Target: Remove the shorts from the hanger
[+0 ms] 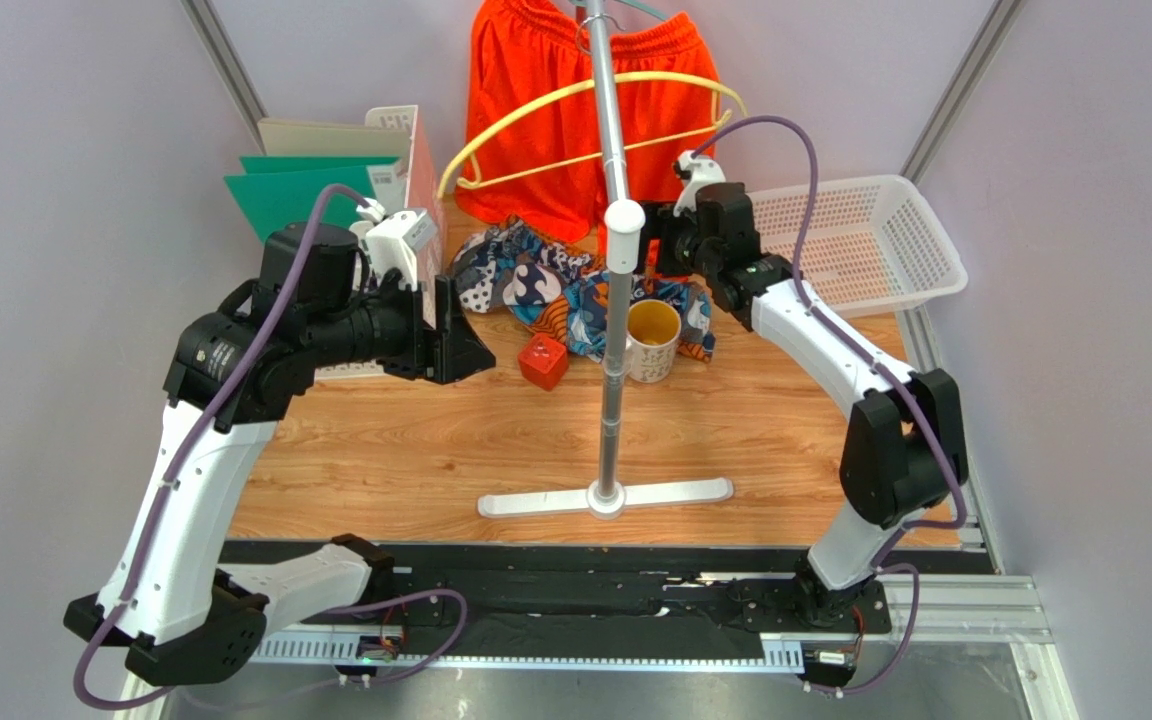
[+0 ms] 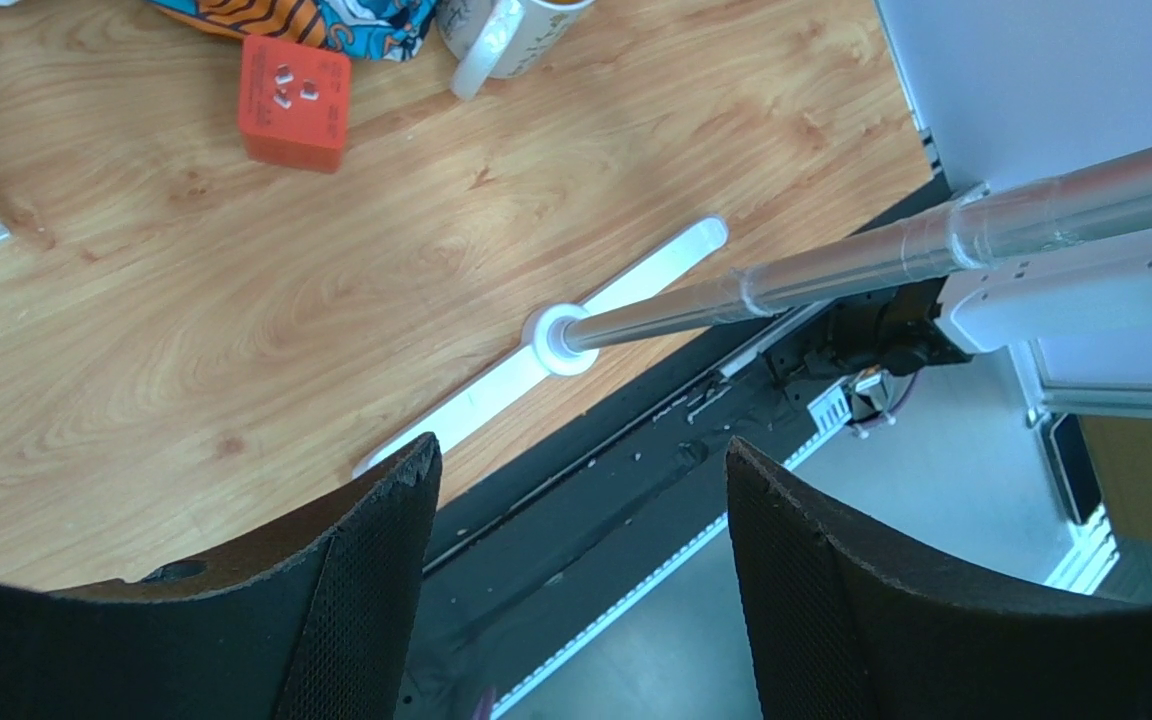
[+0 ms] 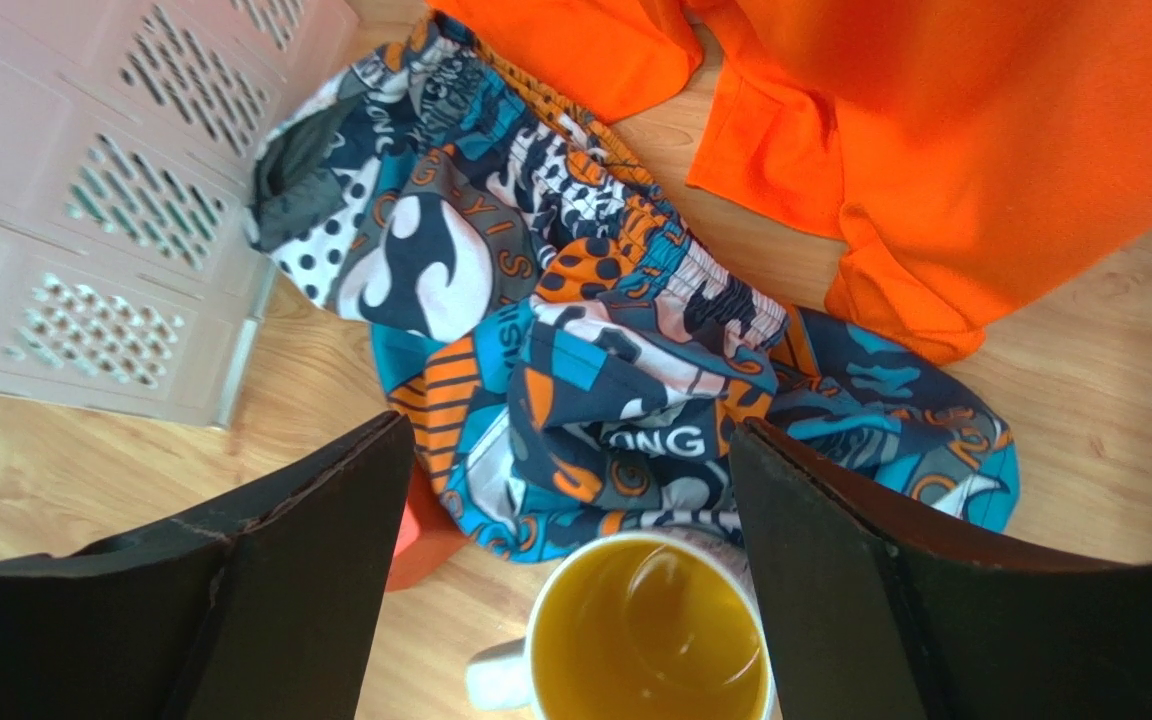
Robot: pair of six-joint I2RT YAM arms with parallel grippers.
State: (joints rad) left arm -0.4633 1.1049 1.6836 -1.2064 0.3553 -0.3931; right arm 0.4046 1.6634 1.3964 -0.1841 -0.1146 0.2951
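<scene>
Bright orange shorts [image 1: 560, 105] hang at the back behind a yellow hanger [image 1: 515, 128] on the stand's pole [image 1: 615, 255]. Their lower hem [image 3: 958, 150] reaches the table. The printed blue, white and orange shorts [image 1: 530, 278] lie crumpled on the wood, off the hanger, and fill the middle of the right wrist view [image 3: 612, 345]. My right gripper [image 3: 570, 435] hovers open above them and a mug, holding nothing; from above it [image 1: 657, 243] sits just right of the pole. My left gripper [image 1: 455, 348] is open and empty, pointing at the table's near edge [image 2: 582, 450].
A mug with a yellow inside [image 1: 653, 338] and a red block [image 1: 543, 360] stand by the printed shorts. The stand's white base [image 1: 605, 495] lies near the front. A white basket [image 1: 868, 240] is at the back right; green folders [image 1: 297, 195] and a box [image 1: 402, 143] at the back left.
</scene>
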